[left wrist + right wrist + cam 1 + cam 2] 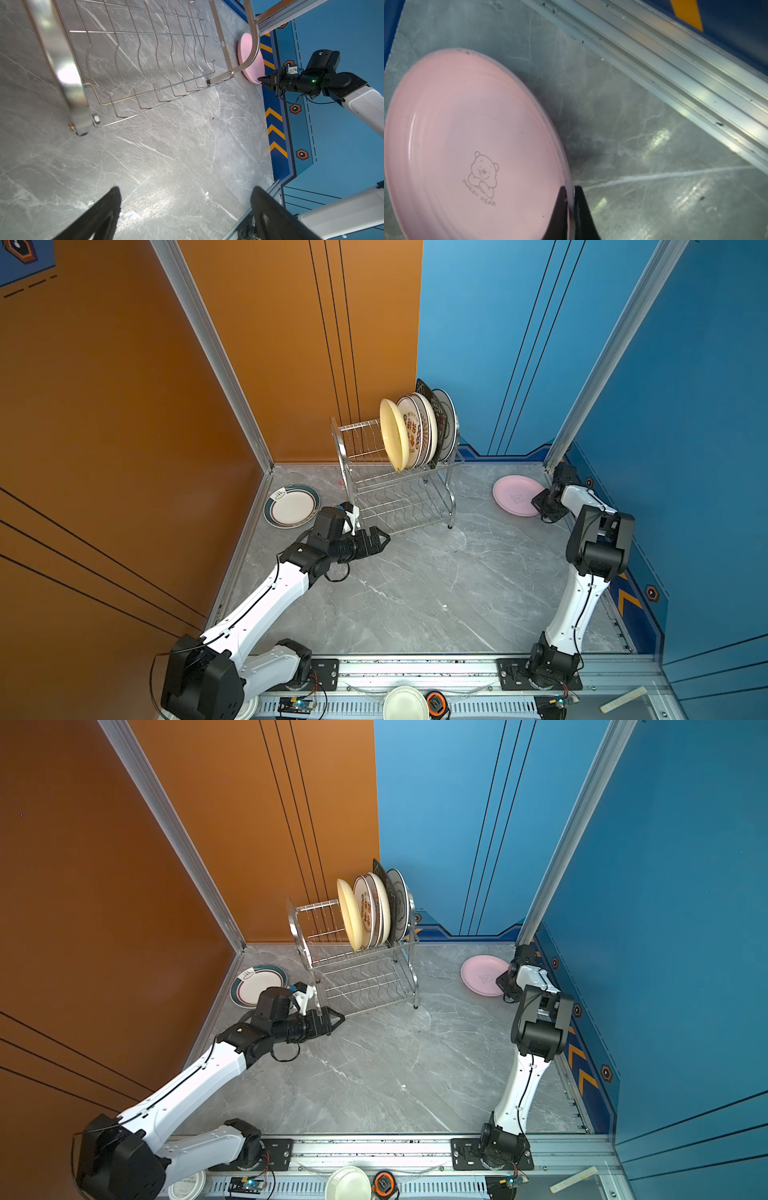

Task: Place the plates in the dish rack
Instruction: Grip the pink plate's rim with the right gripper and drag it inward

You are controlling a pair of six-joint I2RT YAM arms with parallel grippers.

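With our right gripper (570,193) pinching the rim of the pink plate (467,135) at the table's (415,593) far right and our left gripper (186,190) spread wide by the dish rack (399,489), we judge ourselves at the pick-up, and next we must lift it, stand it on edge and slot it.

The grey marbled bench (415,593) carries a wire dish rack (399,493) at the back, a teal-rimmed plate (292,506) far left, and a pink plate (515,494) far right.
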